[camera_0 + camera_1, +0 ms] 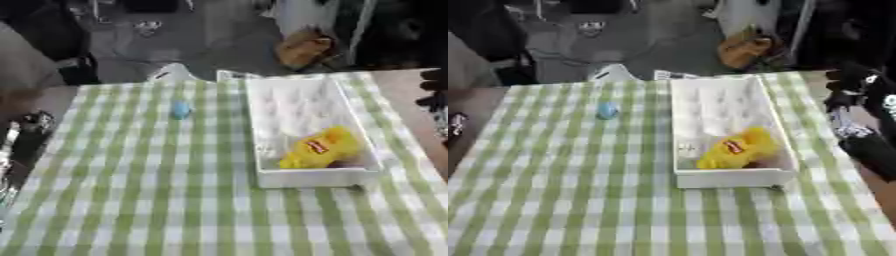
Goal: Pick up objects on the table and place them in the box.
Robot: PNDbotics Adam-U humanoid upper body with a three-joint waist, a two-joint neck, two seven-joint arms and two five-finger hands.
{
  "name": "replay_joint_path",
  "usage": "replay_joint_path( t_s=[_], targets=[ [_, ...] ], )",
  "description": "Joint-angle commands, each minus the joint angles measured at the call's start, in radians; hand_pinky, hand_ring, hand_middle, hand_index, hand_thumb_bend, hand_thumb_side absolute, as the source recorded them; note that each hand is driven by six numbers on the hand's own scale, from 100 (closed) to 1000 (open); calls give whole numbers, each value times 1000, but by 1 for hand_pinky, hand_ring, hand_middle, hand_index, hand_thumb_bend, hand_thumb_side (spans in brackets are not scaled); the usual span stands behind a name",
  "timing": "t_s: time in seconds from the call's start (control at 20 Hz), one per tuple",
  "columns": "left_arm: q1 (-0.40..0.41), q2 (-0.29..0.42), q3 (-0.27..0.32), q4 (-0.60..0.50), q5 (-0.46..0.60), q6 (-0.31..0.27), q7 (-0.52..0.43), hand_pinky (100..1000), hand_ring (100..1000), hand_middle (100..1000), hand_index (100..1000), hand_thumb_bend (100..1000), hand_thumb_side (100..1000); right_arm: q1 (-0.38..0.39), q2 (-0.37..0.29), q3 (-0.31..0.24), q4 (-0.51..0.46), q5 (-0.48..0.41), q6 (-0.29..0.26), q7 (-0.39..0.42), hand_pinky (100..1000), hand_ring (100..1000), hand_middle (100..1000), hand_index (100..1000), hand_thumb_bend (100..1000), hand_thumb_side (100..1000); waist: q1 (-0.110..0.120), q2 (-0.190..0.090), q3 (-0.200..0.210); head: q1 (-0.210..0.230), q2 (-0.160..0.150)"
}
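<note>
Small blue object (606, 110) lies upper left on green-checked tabletop (579, 200), well apart from white box (776, 176). Yellow bag (737, 148) already inside box. Right hand (852, 87) at right edge, far side of box; fingers' state cannot tell. Left hand (35, 122) at left edge likely nearer; fingers unclear.

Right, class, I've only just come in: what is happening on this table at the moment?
A humanoid robot is clearing a checked table into a white box. A yellow packet already lies in the box's near end. A small blue object sits on the cloth to the box's left, untouched. The right hand shows at the right edge, holding nothing visible; the left hand is at the left edge.
</note>
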Motion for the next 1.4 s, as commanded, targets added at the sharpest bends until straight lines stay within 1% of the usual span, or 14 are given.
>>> replay_joint_path(
  t_s=[0.05,0.1,0.15,0.2,0.35,0.4,0.45,0.5,0.7,0.85,0.95,1.0,1.25,1.4],
  targets=[
    [-11,27,4,-21,17,-9,27,697,660,767,801,100,926,-9,-30,-4,-23,-8,1,-3,722,819,791,936,100,537,-17,-63,0,-21,-5],
    [-12,27,3,-20,22,-9,33,682,647,737,772,100,767,-9,-31,-4,-24,-7,1,-3,722,819,791,936,100,537,-17,-63,-1,-23,-5],
    [-13,28,3,-18,26,-8,37,682,647,737,772,100,767,-9,-31,-4,-24,-8,1,-3,722,819,791,936,100,537,-17,-63,-2,-24,-6],
    [-13,28,3,-16,29,-4,42,645,621,668,738,100,657,-9,-31,-4,-24,-8,1,-4,722,819,791,936,100,536,-18,-63,-2,-25,-7],
    [-16,28,4,-16,40,8,70,628,607,631,727,100,631,-9,-32,-4,-25,-9,1,-4,722,819,791,936,100,536,-18,-64,-5,-28,-9],
    [-19,28,8,-20,45,11,77,569,537,478,650,174,490,-9,-31,-4,-25,-9,1,-5,722,819,791,935,100,535,-18,-64,-4,-31,-9],
    [-21,27,14,-24,52,14,90,569,537,478,650,174,490,-9,-31,-5,-25,-9,1,-5,722,819,791,935,100,535,-18,-63,-4,-33,-9],
    [-23,26,17,-28,62,15,106,509,483,402,556,407,415,-9,-31,-5,-25,-9,1,-5,722,819,791,935,100,535,-17,-64,-5,-37,-11],
    [-31,32,4,-36,99,9,167,492,471,392,555,474,400,-10,-31,-4,-25,-10,2,-4,722,819,791,935,100,536,-16,-62,-11,-64,-61],
    [-33,33,-4,-31,111,5,184,492,471,392,555,474,400,-10,-31,-4,-26,-10,2,-4,722,819,791,935,100,536,-15,-62,-12,-67,-69],
    [-47,40,-20,-37,105,-6,179,659,705,670,741,591,741,-15,-31,1,-27,-12,1,-1,721,819,790,935,100,534,-15,-66,-23,-71,-56],
    [-63,44,-39,-30,93,-18,168,702,747,729,776,630,774,-17,-31,4,-27,-13,1,1,721,819,790,934,100,535,-14,-67,-28,-73,-51],
    [-160,40,-141,76,12,-62,87,718,744,740,856,791,694,-14,-30,6,-25,-16,1,5,721,819,790,934,100,537,-15,-70,-35,-81,-23],
    [-230,32,-159,134,-40,-56,34,715,742,737,854,806,676,-14,-30,7,-26,-16,1,6,721,819,790,934,100,537,-15,-70,-37,-83,-18]
  ],
)
